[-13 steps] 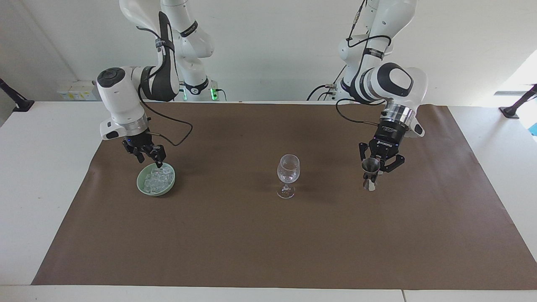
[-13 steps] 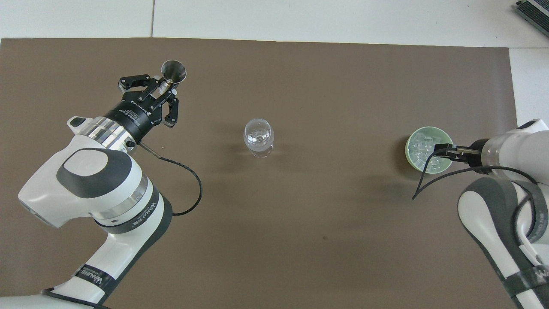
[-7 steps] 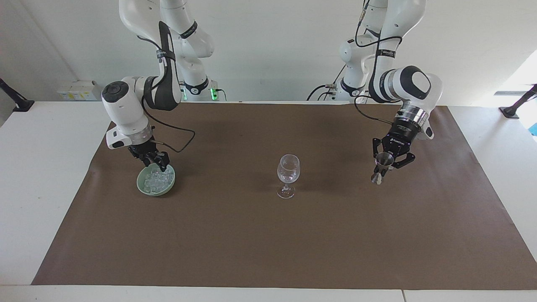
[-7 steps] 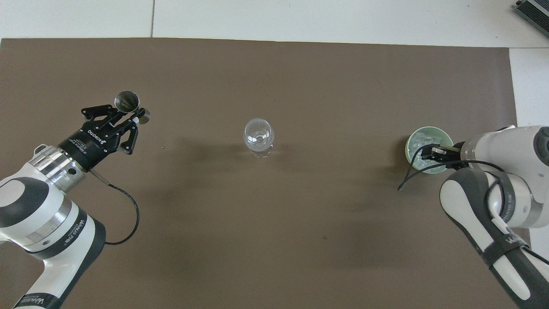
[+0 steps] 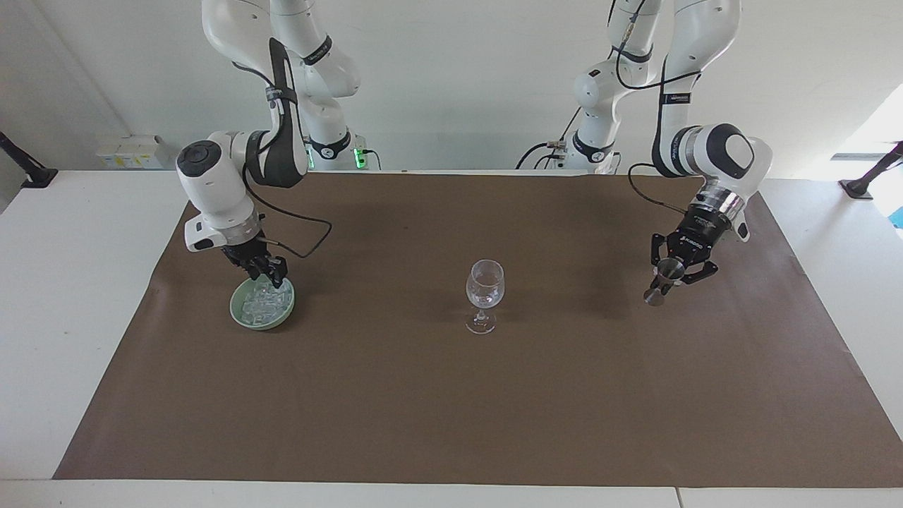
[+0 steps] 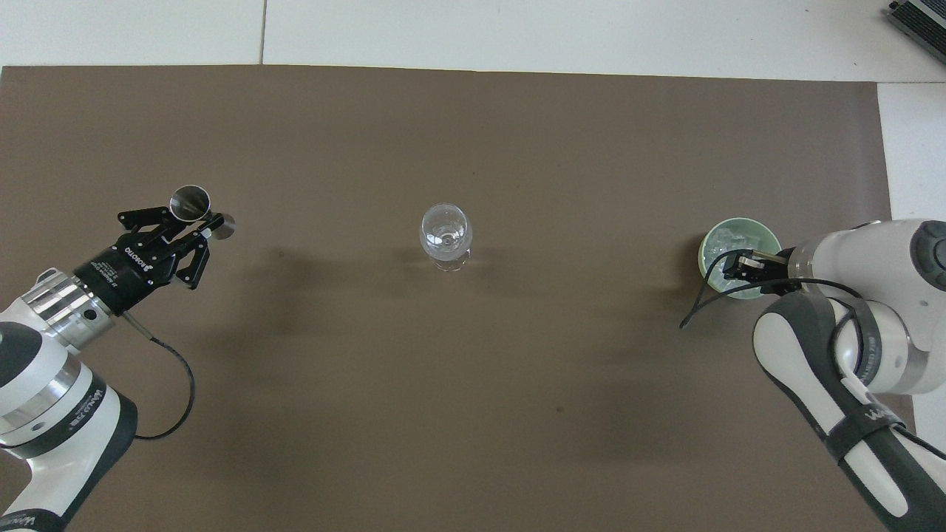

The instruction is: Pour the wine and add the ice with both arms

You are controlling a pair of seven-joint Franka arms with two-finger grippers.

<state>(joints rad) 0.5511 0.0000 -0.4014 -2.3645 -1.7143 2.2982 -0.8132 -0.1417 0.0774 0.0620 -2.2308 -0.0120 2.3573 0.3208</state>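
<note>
right gripper [image 5: 271,271]: down in the green bowl [image 5: 243,314] at the ice [image 5: 262,302], grasp can't tell
left gripper [image 5: 670,276]: closed around the jigger [image 5: 662,281], over the worktop [image 5: 451,395]
wine glass [image 5: 484,291]: mid-worktop
tip: pinch one cube, lift straight

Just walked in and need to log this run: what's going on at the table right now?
Two arms work a drink setup on a brown mat. The left gripper holds a small metal jigger, tilted, over the mat at its own end of the table. The right gripper reaches down into a green bowl of ice. A clear wine glass stands upright mid-table between them, untouched.
</note>
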